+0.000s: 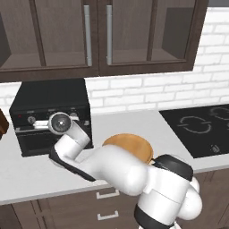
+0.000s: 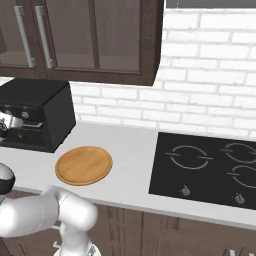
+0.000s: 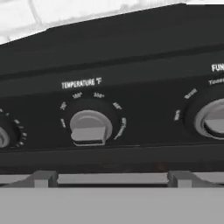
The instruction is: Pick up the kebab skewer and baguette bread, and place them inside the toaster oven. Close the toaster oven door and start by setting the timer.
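The black toaster oven [image 1: 51, 100] stands at the left of the counter. Its door [image 1: 40, 142] is up against the front, with the silver handle [image 3: 113, 178] running under the knob panel. My gripper [image 1: 50, 121] is right at that panel, and the white hand hides its fingers from behind. The hand view looks straight at the temperature knob [image 3: 89, 127], with a second knob [image 3: 212, 119] to its right and a third [image 3: 3, 136] at the left edge. The kebab skewer and the baguette bread are out of view.
A round wooden plate [image 2: 83, 164] lies bare on the counter, right of the oven. A black cooktop [image 2: 205, 167] fills the right side. Dark wall cabinets [image 1: 98, 36] hang above the oven. My arm stretches low over the counter's front edge.
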